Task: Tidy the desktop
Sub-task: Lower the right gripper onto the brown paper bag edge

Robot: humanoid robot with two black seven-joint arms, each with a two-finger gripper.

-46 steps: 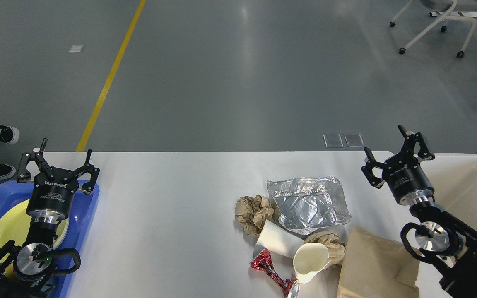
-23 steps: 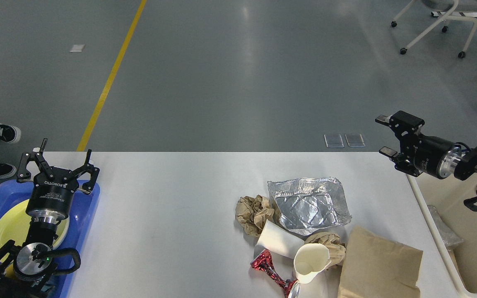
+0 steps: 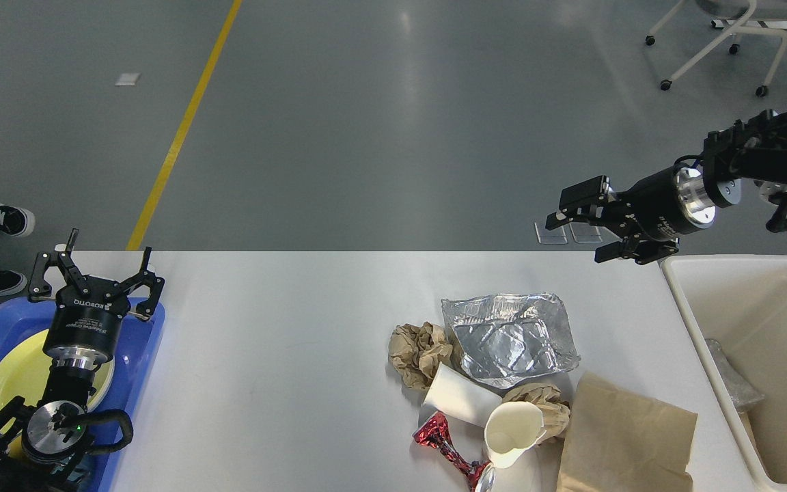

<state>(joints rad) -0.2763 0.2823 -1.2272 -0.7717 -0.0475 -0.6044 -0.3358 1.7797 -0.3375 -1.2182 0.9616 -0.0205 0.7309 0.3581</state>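
Since the earlier frames the right gripper (image 3: 581, 236) has been swung up and leftward from beside the cream bin (image 3: 680, 301); it is now held above the far edge of the desktop (image 3: 284, 369), pointing left, with its fingers spread apart and nothing between them. The left gripper (image 3: 96, 263) has not been moved: it is seen over the blue tray (image 3: 144, 342), its fingers wide apart and empty.

The desktop fills the lower half of the view. Litter is gathered on its right-centre part: a crumpled silver foil wrapper (image 3: 509, 338), a ball of brown paper (image 3: 417, 352) touching the wrapper's left side, a white paper cup (image 3: 458, 396) lying on its side, a second white cup (image 3: 511, 427) with its mouth turned toward the camera, a red foil scrap (image 3: 445, 444) and a flat brown paper bag (image 3: 622, 444).

A yellow plate (image 3: 14, 376) is seen in the tray at the left edge. The bin stands against the right edge, with something clear and crumpled inside.
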